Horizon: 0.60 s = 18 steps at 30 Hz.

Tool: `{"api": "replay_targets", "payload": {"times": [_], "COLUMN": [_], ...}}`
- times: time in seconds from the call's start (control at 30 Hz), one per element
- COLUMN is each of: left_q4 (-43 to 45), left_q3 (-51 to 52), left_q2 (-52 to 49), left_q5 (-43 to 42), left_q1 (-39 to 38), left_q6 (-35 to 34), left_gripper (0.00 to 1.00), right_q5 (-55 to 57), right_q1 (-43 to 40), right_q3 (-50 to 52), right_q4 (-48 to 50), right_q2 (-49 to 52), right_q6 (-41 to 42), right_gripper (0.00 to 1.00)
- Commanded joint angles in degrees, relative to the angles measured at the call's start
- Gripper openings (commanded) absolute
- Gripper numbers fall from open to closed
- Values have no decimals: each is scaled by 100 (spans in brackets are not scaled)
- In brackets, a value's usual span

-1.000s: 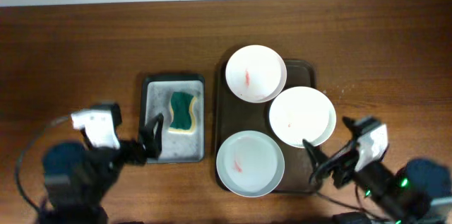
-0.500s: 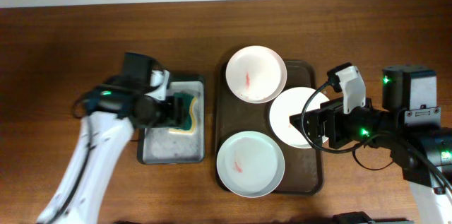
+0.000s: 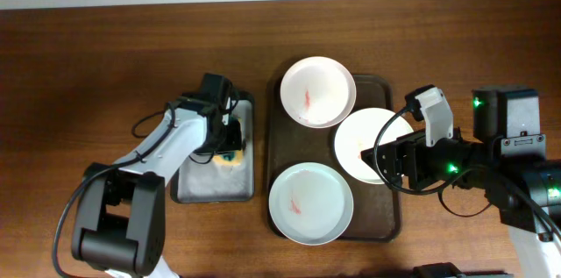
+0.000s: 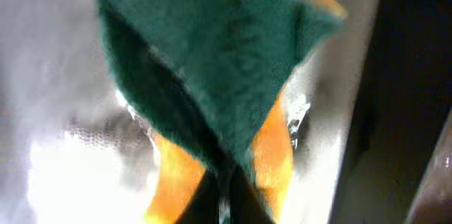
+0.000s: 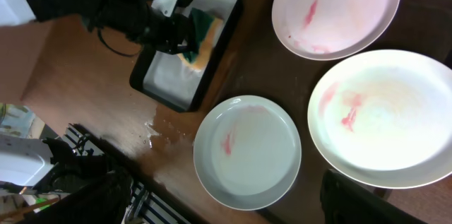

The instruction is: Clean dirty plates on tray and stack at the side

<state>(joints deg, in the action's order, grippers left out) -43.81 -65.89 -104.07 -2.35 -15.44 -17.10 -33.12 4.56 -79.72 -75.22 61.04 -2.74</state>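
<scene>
Three white plates lie on the dark brown tray (image 3: 278,146): a far one (image 3: 317,91) with a red smear, a right one (image 3: 368,140) with faint red marks, and a near one (image 3: 310,202) with a red streak. My left gripper (image 3: 230,142) is down in the small tray, shut on the green and yellow sponge (image 4: 212,61), which fills the left wrist view. My right gripper (image 3: 387,169) hangs open above the brown tray's right side, by the right plate's (image 5: 385,118) rim. Nothing is between its fingers (image 5: 360,203). The right plate (image 5: 247,150) lies below them.
The small grey-bottomed black tray (image 3: 210,183) sits left of the brown tray; its floor looks wet. Water drops (image 5: 159,128) lie on the wooden table beside it. The table's front edge shows at the lower left of the right wrist view.
My left arm has swung in from the front left onto the sponge and its jaws have shut on it. My right arm shifted slightly over the tray's right side and now holds nearly still.
</scene>
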Motion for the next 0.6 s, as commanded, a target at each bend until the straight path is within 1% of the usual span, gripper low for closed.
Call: {"api": "replay_targets", "payload": {"times": [0.0,0.03,0.07,0.1,0.13,0.17,0.2,0.23,0.27,0.3,0.37,0.47,0.5,0.53,0.57], "left_q4": [-424,-393,-372,-293,-98,61,219,337,402,413,400,26,-151,-448,-859], "left_q3": [-686,-715,-704,-664,-590,-533,-496,-496,-496,-496,-533,-960,-1132,-1410,-1735], "left_q2": [98,122,87,22,-87,-175,-356,-581,-776,-896,-901,-785,-752,-708,-671], "left_q5": [160,289,501,695,780,778,750,573,448,350,321,341,348,343,339], "left_q1": [142,142,142,142,142,142,133,120,120,125,127,125,127,125,125], "left_q6": [-33,-4,-4,-4,-2,-4,-7,-4,-4,-4,0,48,72,70,70], "left_gripper": [56,70,73,80,82,82,77,64,39,0,0,0,21,50,82], "right_q5": [-74,-72,-72,-72,-72,-72,-72,-74,-74,-72,-72,-74,-74,-74,-74], "right_q1": [31,31,31,31,31,31,31,31,31,31,31,31,31,31,31], "right_q3": [-118,-118,-118,-118,-118,-118,-118,-118,-118,-118,-118,-118,-118,-118,-118], "right_q4": [-17,-37,-50,-59,-59,-59,-68,-70,-70,-74,-101,-116,-116,-116,-116], "right_q2": [-17,-17,-17,-17,-17,-17,-17,-17,-17,-17,-17,-17,-17,-17,-17], "right_q6": [26,24,26,26,26,26,26,26,26,26,26,26,26,26,26], "right_gripper": [86,86,86,86,86,86,86,86,86,86,86,86,86,86,86]}}
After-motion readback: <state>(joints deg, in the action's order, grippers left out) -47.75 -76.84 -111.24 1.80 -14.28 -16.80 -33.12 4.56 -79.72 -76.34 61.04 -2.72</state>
